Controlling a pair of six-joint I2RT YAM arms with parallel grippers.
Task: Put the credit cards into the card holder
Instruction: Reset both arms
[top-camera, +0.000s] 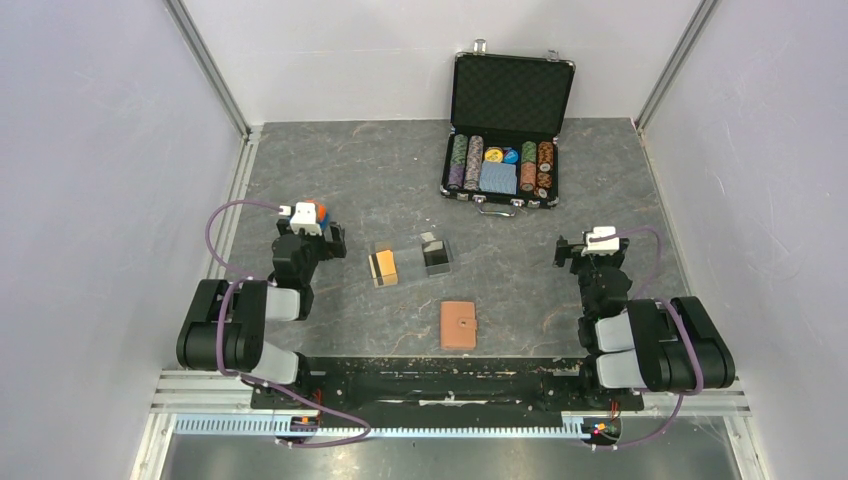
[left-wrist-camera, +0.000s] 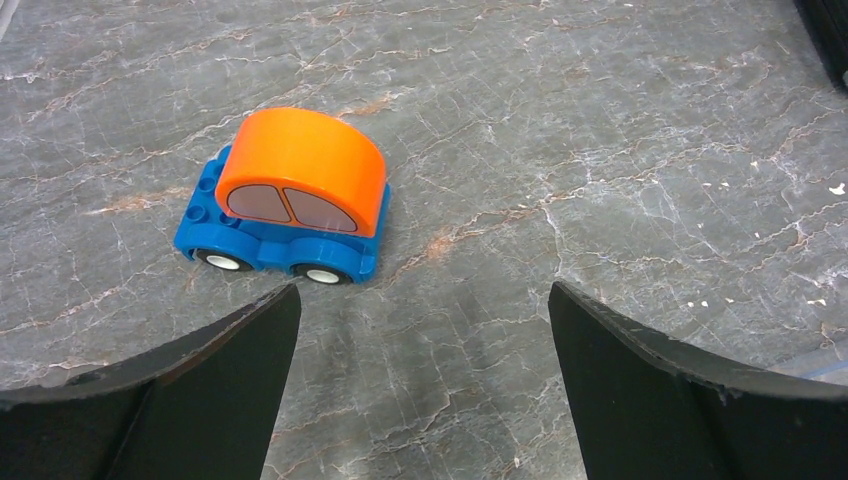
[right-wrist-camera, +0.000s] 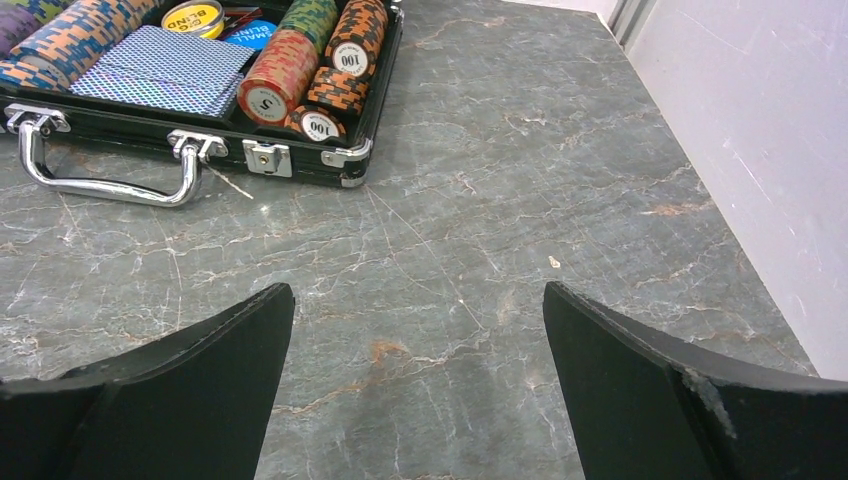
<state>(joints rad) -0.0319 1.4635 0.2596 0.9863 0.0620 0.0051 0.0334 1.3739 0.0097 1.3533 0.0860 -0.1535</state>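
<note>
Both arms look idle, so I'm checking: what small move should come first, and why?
Probably bring the open right gripper toward the small flat tan-brown leather card holder: it lies closed, so the gold-orange plastic credit cards and black cards cannot go in yet.

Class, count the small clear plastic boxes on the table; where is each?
1. One long clear box, with gold-orange cards in its left end and black cards in its right end, lies beyond the card holder.

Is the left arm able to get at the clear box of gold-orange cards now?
Probably yes. The open left gripper is close to that clear box, with nothing between them; the toy car sits off that path.
</note>
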